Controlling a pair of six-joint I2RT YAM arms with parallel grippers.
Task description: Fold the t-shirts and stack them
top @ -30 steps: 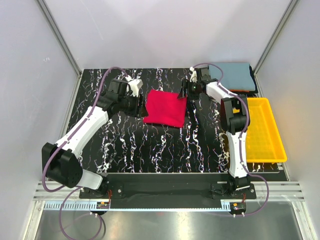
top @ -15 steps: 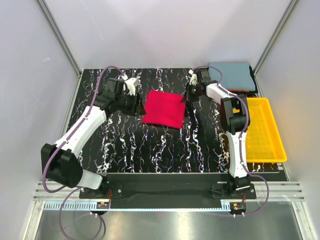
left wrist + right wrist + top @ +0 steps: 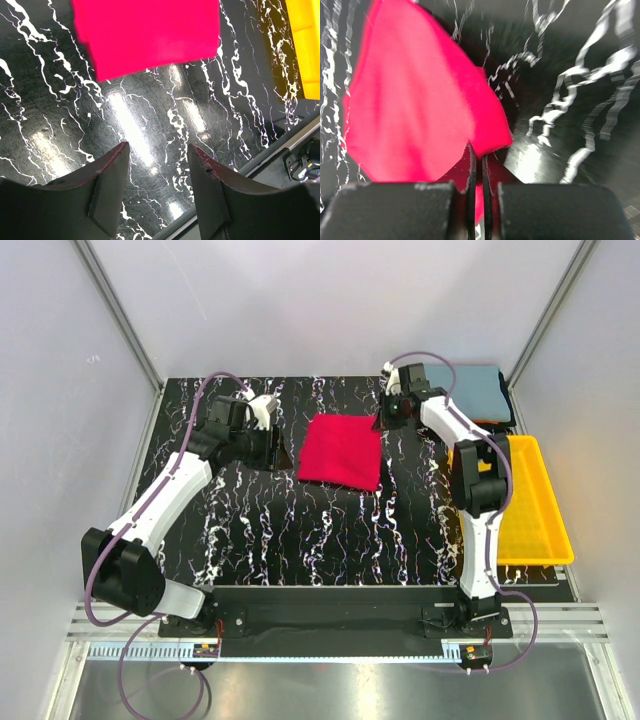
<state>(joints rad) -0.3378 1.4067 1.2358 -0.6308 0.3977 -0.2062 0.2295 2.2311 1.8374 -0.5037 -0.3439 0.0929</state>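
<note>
A folded bright red t-shirt (image 3: 340, 450) lies on the black marbled table, its far right corner lifted. My right gripper (image 3: 387, 418) is shut on that corner; in the right wrist view the red cloth (image 3: 415, 100) is pinched between the closed fingertips of the right gripper (image 3: 476, 150). My left gripper (image 3: 278, 448) hovers just left of the shirt, open, with nothing between its fingers (image 3: 107, 175); the red shirt (image 3: 145, 35) lies beyond them. A grey-blue t-shirt (image 3: 470, 390) tops a stack at the back right, with thin orange and dark edges (image 3: 492, 423) showing under it.
A yellow plastic tray (image 3: 535, 500) sits along the table's right edge, also seen as the yellow tray (image 3: 305, 45) in the left wrist view. White walls and metal posts close in the back and sides. The table's front rail runs near my arm bases.
My right gripper closed on the red shirt's far right corner and drew it right and back, so the shirt slid right. The left arm barely moved.
</note>
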